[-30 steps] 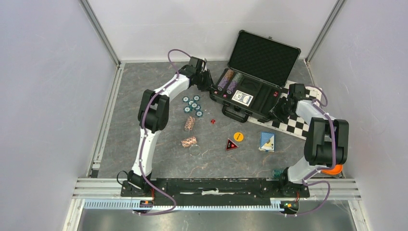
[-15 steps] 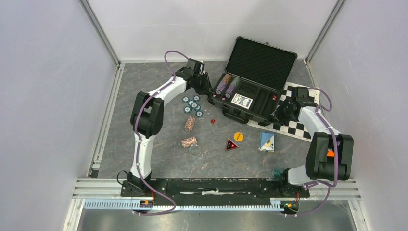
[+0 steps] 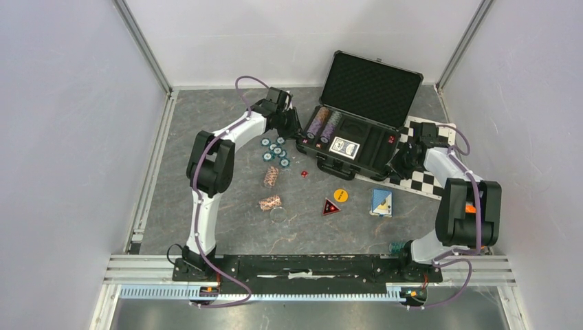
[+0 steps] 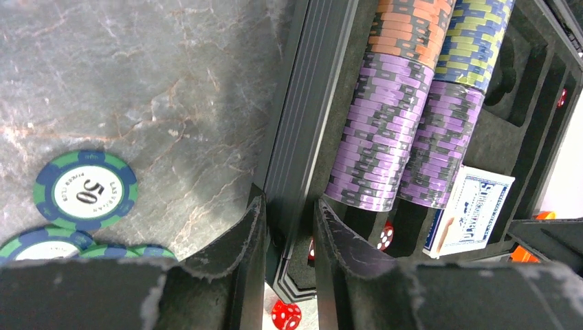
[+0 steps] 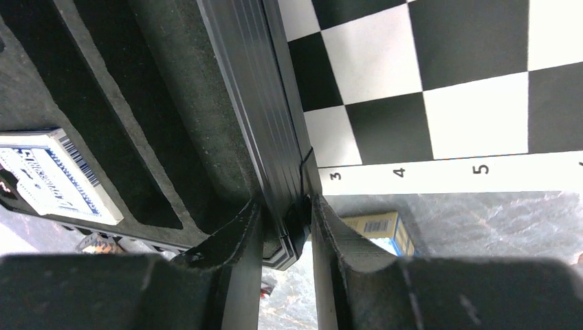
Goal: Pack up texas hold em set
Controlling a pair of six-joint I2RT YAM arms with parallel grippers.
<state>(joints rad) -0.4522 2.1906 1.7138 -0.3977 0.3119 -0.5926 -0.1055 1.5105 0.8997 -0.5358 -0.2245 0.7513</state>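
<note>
From above, the open black rectangular hard case point(image 3: 342, 163) sits far centre, with the left gripper point(image 3: 295, 132) at one end and the right gripper point(image 3: 400, 160) at the other. Left wrist: its fingers point(image 4: 240, 261) pinch the case's wall beside purple poker chips point(image 4: 385, 137). Right wrist: its fingers pinch the opposite wall beside the black-and-white checkered mat point(image 5: 426, 82).

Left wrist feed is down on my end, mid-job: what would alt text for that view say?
The left gripper grips the black case by its side wall. Inside lie rows of purple, orange and blue-yellow chips beside a blue card deck. On the grey table outside are green-and-blue chips, one marked 50, and a red die.
</note>
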